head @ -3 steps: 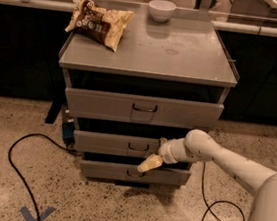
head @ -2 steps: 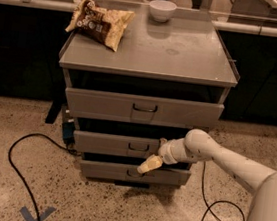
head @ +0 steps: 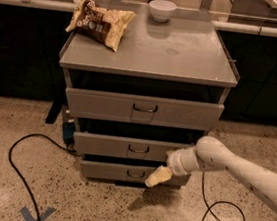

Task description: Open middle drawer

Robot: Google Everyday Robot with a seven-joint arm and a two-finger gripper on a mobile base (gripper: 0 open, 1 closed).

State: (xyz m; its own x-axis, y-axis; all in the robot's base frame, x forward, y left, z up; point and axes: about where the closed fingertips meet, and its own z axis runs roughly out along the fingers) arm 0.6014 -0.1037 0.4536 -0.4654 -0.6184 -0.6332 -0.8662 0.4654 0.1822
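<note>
Left to right.

- Floor, left of the table: 1 dark cable (head: 18, 166) in a loop; 1 blue mark (head: 36, 216).
- Table (head: 184, 63) top, far left corner: 1 snack bag (head: 99, 21), lying flat.
- Far edge, about centre: 1 white bowl (head: 162, 9), upright.
- Below the front edge: 3 grey drawers, each with 1 dark wire handle. Order from the top: top drawer (head: 104, 106), middle drawer (head: 104, 145), bottom drawer (head: 106, 170).
- The middle drawer's front stands forward of a dark gap above it. How far out it is, cannot tell.
- Its handle (head: 138, 149) sits at the centre of the front, long axis level and parallel to the table's front edge.
- Gripper (head: 158, 176): cream-coloured, in front of the bottom drawer, right of that drawer's handle (head: 136, 173). It is pointing down and left. Open or closed: cannot tell. Holds nothing that I can see.
- The white arm (head: 232, 167) reaches in from the right.
- Floor, right: 1 more cable (head: 222, 213).

Key relation: the middle drawer's handle lies up and to the left of the gripper, near but apart. Judgement: the gripper must rise 1 drawer level and shift left to reach it, then pull straight out, square to the front edge.
</note>
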